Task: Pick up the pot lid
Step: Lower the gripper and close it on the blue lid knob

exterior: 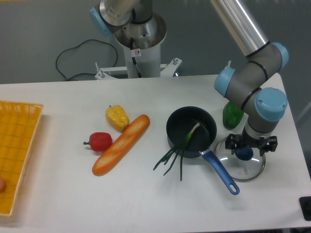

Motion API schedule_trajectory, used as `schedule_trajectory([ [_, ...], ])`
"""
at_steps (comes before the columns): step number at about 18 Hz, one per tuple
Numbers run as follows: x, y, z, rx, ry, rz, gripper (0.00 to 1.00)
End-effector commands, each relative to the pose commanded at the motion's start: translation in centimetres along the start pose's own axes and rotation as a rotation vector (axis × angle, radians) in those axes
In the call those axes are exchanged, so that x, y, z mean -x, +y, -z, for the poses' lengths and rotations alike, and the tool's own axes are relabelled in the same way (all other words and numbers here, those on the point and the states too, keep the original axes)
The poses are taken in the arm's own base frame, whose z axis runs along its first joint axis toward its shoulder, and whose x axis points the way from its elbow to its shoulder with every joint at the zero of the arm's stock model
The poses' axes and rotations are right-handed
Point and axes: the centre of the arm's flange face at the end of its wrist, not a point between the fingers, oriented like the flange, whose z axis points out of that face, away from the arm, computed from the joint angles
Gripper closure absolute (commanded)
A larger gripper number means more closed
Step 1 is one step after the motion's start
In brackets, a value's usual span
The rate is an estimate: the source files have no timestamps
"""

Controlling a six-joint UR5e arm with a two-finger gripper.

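Robotics lab, robot arm [266, 106], white table [97, 204]

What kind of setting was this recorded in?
Probably a robot test table with a mock kitchen set: a pan with a blue handle, a baguette and a pot lid lie on a white surface, with a robot arm over the lid.

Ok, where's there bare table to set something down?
Bare table between the yellow bin and the red vegetable and bread, and from bread to blue handle, nearer the camera than the green leaves. Crowded: around pincer, lid, green pepper and black pan.
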Motion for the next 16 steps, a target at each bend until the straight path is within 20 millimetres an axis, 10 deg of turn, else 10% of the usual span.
schedule_trajectory([
  [16, -0.32, -0.58, -0.36, 0.001, 0.002, -0.009, 0.01],
])
